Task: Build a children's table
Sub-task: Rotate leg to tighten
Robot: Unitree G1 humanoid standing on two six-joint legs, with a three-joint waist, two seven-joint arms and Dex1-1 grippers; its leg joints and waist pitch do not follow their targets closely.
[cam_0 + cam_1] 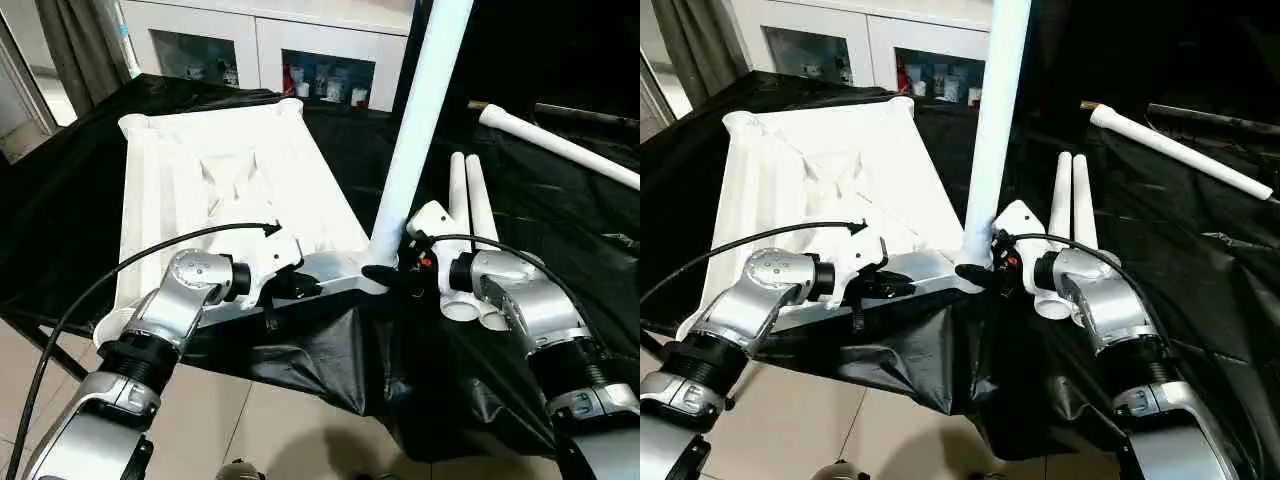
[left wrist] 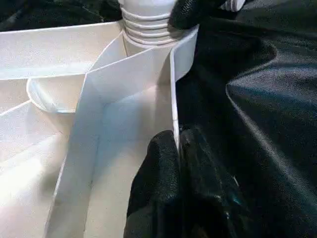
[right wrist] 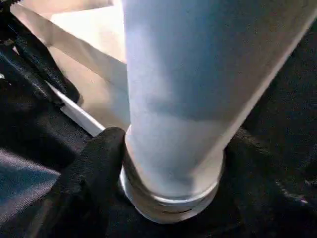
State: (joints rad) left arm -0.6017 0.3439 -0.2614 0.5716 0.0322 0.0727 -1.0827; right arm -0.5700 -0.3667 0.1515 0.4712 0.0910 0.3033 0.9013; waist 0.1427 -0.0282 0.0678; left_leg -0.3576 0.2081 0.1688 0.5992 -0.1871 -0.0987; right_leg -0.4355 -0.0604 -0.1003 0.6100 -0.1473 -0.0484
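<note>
The white tabletop lies ribbed side up on black cloth. One white leg stands upright in its near right corner socket, threaded end at the socket mouth. My right gripper is shut on this leg's base; one black finger presses its side, the other is hidden behind the tube. My left gripper is shut on the tabletop's near rim, its fingers pinching the thin wall. Two loose legs lie side by side past my right wrist. A further leg lies at the far right.
A white glass-door cabinet stands behind the table. The black cloth hangs over the near edge above a tiled floor. A black cable loops over my left forearm. A curtain hangs at the back left.
</note>
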